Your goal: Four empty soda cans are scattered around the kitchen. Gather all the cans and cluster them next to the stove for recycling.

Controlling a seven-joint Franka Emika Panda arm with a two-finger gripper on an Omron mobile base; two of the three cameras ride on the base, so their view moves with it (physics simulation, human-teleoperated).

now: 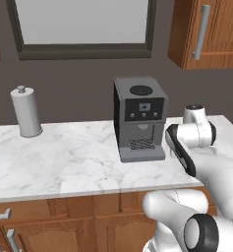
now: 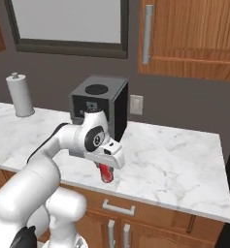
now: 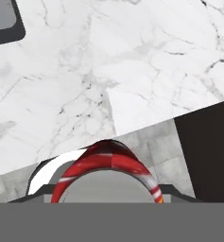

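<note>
My gripper (image 2: 106,175) hangs just above the marble counter's front edge and is shut on a red soda can (image 2: 106,173). The can points down from the white hand, in front of the coffee machine. In the hand view the can's red rim and silvery top (image 3: 106,165) sit right between the fingers, with the counter edge and the grey floor behind it. The stove is out of view.
A dark grey coffee machine (image 1: 140,118) stands mid-counter just behind the hand. A white paper towel roll (image 1: 25,112) is at the far left by the wall. The marble counter (image 2: 179,160) runs off to the right. Wooden wall cabinets (image 2: 189,36) hang above.
</note>
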